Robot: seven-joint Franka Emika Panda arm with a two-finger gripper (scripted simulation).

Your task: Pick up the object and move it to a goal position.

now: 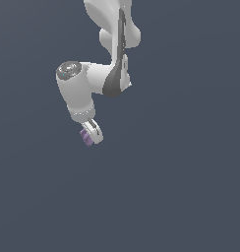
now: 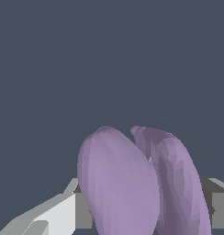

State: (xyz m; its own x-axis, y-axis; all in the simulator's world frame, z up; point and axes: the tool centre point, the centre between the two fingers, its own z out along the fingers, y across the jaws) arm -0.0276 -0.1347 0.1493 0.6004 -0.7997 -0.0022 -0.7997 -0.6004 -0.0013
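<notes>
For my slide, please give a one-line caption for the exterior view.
Simulated Panda arm's gripper with its jaws closed on a small light-purple lobed object, against a plain dark background.

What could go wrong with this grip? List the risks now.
1. The purple lump sits at the very tip of the pincer, mostly sticking out; it might slip during the move.
2. Its rounded lobes give the fingers little flat surface, so it may twist.
</notes>
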